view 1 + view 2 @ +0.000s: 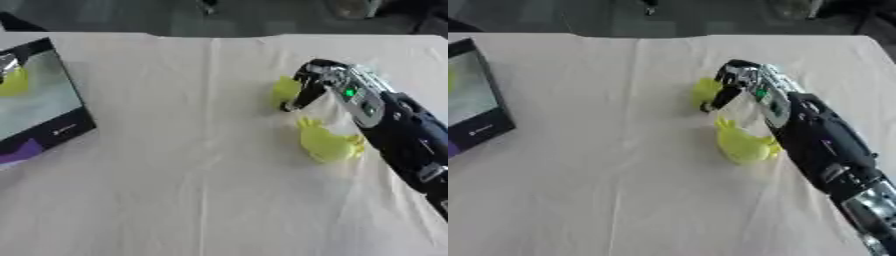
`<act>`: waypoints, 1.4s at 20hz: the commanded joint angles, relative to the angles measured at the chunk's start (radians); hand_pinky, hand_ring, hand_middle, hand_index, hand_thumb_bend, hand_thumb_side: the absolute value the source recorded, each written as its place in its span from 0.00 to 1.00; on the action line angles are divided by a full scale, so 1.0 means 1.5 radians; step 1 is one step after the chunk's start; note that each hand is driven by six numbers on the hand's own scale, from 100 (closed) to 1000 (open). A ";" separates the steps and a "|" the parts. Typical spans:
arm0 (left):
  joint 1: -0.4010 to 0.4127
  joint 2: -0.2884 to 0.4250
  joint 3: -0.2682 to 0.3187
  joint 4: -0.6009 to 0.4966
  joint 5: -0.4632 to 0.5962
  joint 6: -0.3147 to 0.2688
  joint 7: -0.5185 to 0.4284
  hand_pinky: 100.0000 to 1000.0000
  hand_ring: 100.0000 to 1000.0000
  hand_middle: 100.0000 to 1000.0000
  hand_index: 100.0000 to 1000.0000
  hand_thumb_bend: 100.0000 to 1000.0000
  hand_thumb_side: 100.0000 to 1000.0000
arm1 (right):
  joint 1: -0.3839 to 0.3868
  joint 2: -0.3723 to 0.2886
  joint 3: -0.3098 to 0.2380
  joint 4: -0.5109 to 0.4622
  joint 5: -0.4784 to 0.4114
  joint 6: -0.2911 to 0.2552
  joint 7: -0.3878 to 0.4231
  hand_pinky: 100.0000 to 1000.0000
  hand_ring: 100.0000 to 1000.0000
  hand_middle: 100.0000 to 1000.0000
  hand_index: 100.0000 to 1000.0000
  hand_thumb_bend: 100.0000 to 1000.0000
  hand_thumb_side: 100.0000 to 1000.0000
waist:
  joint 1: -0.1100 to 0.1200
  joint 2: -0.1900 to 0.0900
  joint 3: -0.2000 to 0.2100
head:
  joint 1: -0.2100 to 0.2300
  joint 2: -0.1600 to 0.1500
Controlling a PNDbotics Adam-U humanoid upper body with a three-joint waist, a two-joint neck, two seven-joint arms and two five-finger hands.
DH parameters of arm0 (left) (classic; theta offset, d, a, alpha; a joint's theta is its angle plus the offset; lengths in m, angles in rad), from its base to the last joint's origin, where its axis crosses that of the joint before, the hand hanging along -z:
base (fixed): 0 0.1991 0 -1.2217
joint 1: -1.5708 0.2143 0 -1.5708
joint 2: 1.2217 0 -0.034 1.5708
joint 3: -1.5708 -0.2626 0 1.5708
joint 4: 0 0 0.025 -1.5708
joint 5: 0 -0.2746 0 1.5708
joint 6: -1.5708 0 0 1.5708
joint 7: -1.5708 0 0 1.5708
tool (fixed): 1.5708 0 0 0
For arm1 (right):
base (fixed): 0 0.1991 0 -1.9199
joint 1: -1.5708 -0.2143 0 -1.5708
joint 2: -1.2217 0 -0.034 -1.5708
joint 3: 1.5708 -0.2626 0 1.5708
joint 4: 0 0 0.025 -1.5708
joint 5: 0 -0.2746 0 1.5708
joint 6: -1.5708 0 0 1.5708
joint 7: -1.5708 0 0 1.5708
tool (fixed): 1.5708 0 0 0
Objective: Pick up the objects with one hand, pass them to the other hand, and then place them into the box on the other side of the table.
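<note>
The right hand (308, 87) is reaching in from the 4 o'clock side of the table (175, 190) and working at the farther of two yellow-green toys. Its fingers (293, 100) are curling down over the far toy (282, 90), which is sitting on the white cloth at about 2 o'clock from table centre. Whether the fingers are actually closing round it or only resting against its right side cannot be told; the toy is not lifted.

The near toy (328, 142), the same colour, is lying just at 5 o'clock of the first, partly under the forearm. The box (39, 107) is lying at 9 o'clock by the left edge, dark-rimmed with a pale inside, and something yellow (12, 82) is already showing in its upper corner. The left hand is not showing in either view.

Judgement on doing this step well: the hand is coming at the toy from its 3 o'clock side, so the thumb needs to get round to the 9 o'clock face before closing, or the toy will likely skid toward the centre seam. The forearm is passing close over the near toy; lifting straight up before swinging toward 9 o'clock should avoid dragging it. The cloth may also bunch if the fingertips scrape.
</note>
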 commanded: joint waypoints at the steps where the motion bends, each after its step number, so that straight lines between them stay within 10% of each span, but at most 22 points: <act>1: -0.008 0.011 0.009 -0.005 -0.003 -0.002 0.004 0.85 0.72 0.54 0.72 0.54 0.48 | -0.012 -0.007 -0.009 -0.010 -0.011 0.008 -0.005 0.85 0.74 0.61 0.69 0.40 0.15 | 0.003 0.000 0.000 | 0.000 -0.001; 16: -0.010 0.015 0.008 -0.011 -0.005 -0.004 0.003 0.85 0.72 0.54 0.72 0.54 0.47 | 0.014 -0.016 -0.034 -0.115 -0.122 0.078 -0.136 0.74 0.58 0.47 0.53 0.34 0.00 | 0.007 -0.004 -0.007 | 0.008 -0.001; 28: -0.019 0.021 0.003 -0.045 0.006 -0.009 -0.004 0.84 0.72 0.53 0.71 0.54 0.46 | 0.062 -0.017 -0.040 -0.268 -0.329 0.086 -0.332 0.66 0.51 0.47 0.53 0.35 0.00 | 0.011 -0.010 -0.012 | 0.012 -0.001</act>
